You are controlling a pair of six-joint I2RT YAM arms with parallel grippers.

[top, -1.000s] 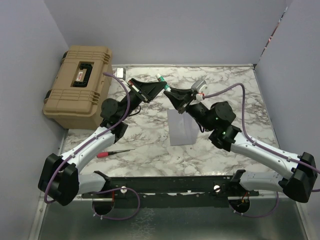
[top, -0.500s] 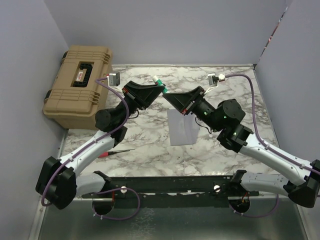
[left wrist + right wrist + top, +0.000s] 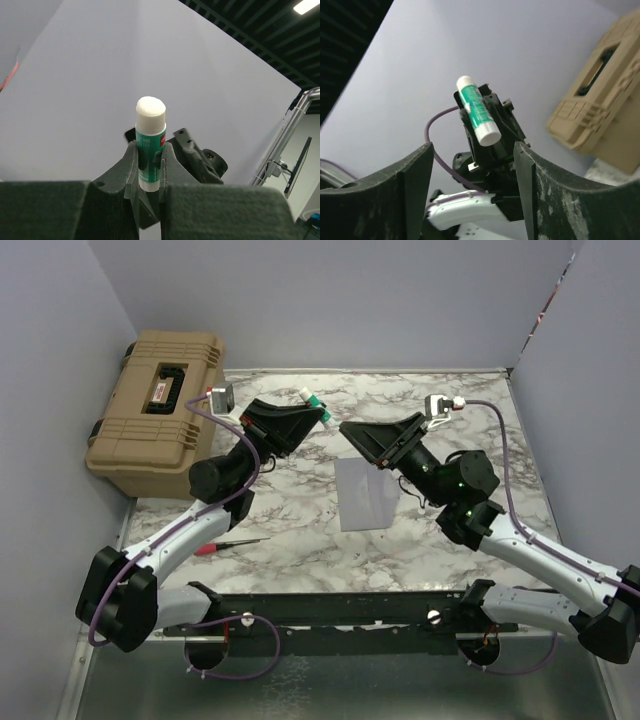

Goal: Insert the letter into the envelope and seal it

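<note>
Close up from the left wrist: left gripper (image 3: pixel 149 151) clenched around the lower half of a green-and-white glue stick (image 3: pixel 150 129), stick upright, white end poking above the fingertips, plain grey wall behind.

From the right wrist: right gripper (image 3: pixel 472 146) released, jaws spread wide with nothing between them, looking across a gap at that same stick (seen here from the far side, tilted, white at both ends) and at the black fingers pinching its middle. Also only here at close range: a corner of the tan hard case (image 3: pixel 600 97) at the right edge.

Only from the overhead camera: the envelope (image 3: pixel 366 493), grey-lilac, lying flat on the marble table (image 3: pixel 300 550) between the two arms, lower in the view than the raised grippers, touched by neither. Same view: a red-handled screwdriver (image 3: pixel 228 545) on the table beside the left forearm, and the whole tan case at the back left corner. Out of sight from both wrists: the envelope.

Against a second ago: right jaws then narrow and meeting the left gripper tip to tip at the stick; now parted and drawn back to the right, a clear gap between the two grippers. Left grip on the stick unchanged. Envelope in the same spot.
</note>
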